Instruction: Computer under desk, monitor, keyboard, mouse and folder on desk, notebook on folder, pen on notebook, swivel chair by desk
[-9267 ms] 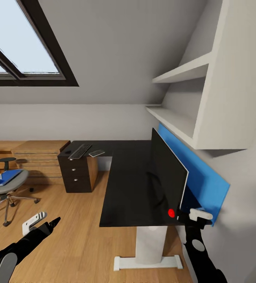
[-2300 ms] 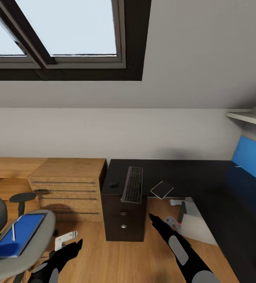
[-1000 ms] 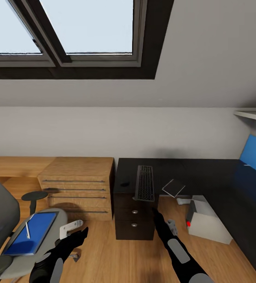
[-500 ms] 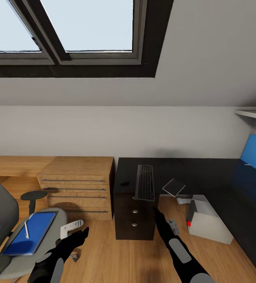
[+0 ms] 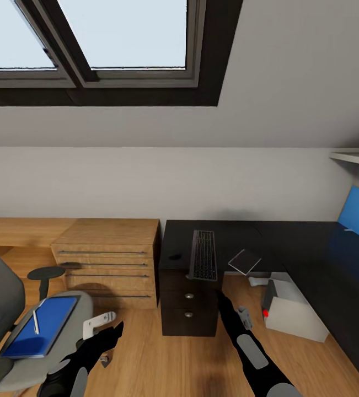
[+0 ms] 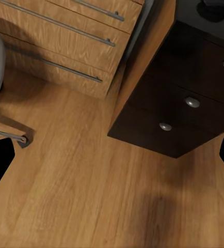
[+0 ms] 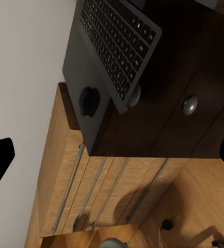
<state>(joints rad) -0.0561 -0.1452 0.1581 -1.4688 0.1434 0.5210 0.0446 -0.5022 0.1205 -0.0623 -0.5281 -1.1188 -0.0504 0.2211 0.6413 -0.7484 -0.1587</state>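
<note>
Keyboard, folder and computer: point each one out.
keyboard [image 5: 204,255], head view, middle of the keys.
folder [image 5: 40,326], head view, blue cover beside the pen.
computer [image 5: 292,314], head view, grey side panel.

Black desk [image 5: 289,242] and wood floor [image 5: 162,358] carry the items.
On desk: keyboard [image 5: 204,255] overhanging the front edge above the drawers, small dark mouse [image 5: 174,257] just beside it, thin flat notebook [image 5: 244,261] at the edge. On floor: computer [image 5: 289,309] under desk, wooden chest [image 5: 107,259], swivel chair [image 5: 14,331] with folder [image 5: 41,325] on seat.
</note>
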